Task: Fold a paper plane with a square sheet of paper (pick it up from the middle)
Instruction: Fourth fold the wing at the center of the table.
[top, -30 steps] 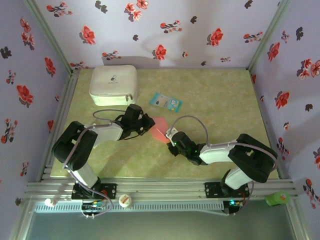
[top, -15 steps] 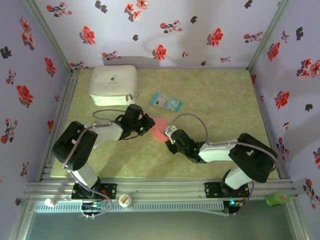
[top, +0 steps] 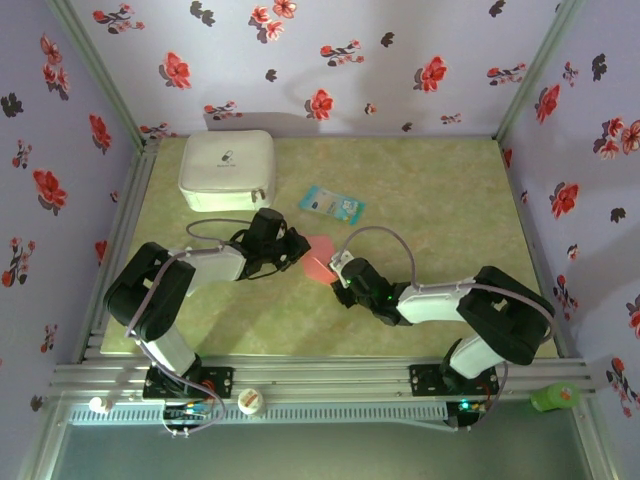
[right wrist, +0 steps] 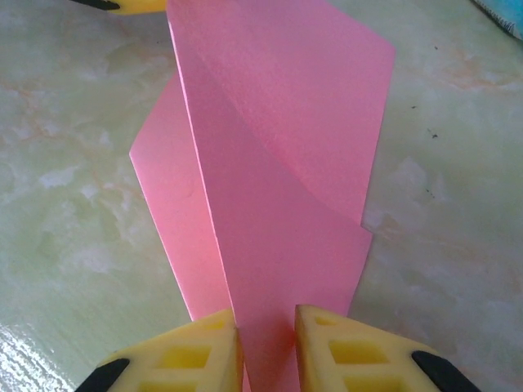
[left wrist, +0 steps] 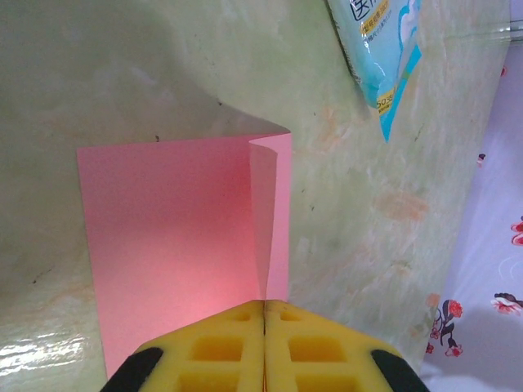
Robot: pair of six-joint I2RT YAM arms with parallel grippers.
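The square sheet of paper [top: 318, 256] is salmon pink and lies partly folded at the middle of the table, between my two grippers. My left gripper [top: 300, 248] comes in from the left. In the left wrist view it [left wrist: 264, 304] is shut on the paper [left wrist: 172, 220], pinching a raised fold that runs into its closed yellow pads. My right gripper [top: 335, 268] reaches in from the lower right. In the right wrist view its [right wrist: 266, 327] jaws stand a little apart, and a long creased flap of the paper [right wrist: 278, 163] runs between the fingers. No finished paper plane is in view.
A white case [top: 227, 170] sits at the back left. A small light-blue packet [top: 331, 204] lies just beyond the paper, also at the top right of the left wrist view [left wrist: 380, 49]. Floral walls close in the table [top: 450, 200] on three sides.
My right gripper has slid slightly left, closer in on the paper. The left arm and the paper have hardly moved.
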